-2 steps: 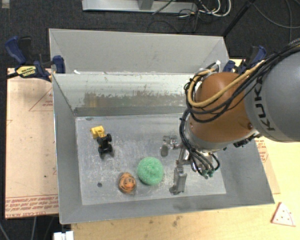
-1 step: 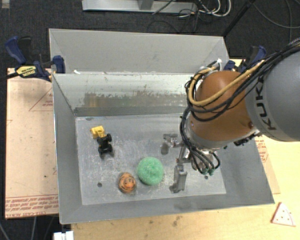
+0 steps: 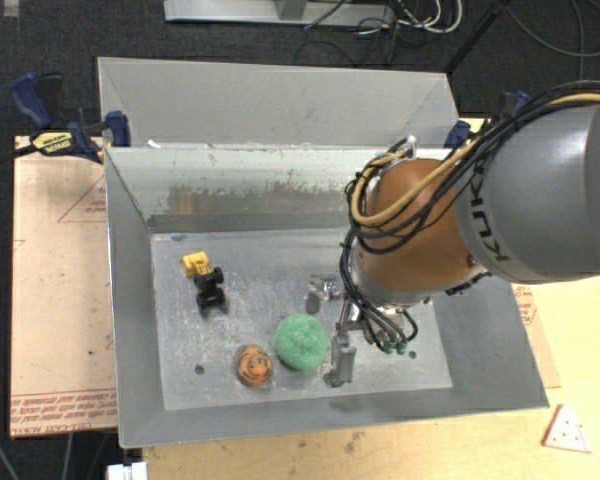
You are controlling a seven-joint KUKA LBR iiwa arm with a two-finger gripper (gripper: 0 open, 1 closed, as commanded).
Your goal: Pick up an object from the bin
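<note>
Hand (image 3: 337, 360) is low near the front of the grey bin (image 3: 130, 268), just right of a green fuzzy ball (image 3: 300, 342). Contact with it can't be told, nor whether the hand is open or closed. Orange-brown round thing (image 3: 253, 365) lies just left of the green fuzzy ball, small metal piece (image 3: 320, 293) sits just behind it under the orange wrist cover (image 3: 410, 238), and a yellow-and-black toy (image 3: 204, 280) is well apart toward the back left.
</note>
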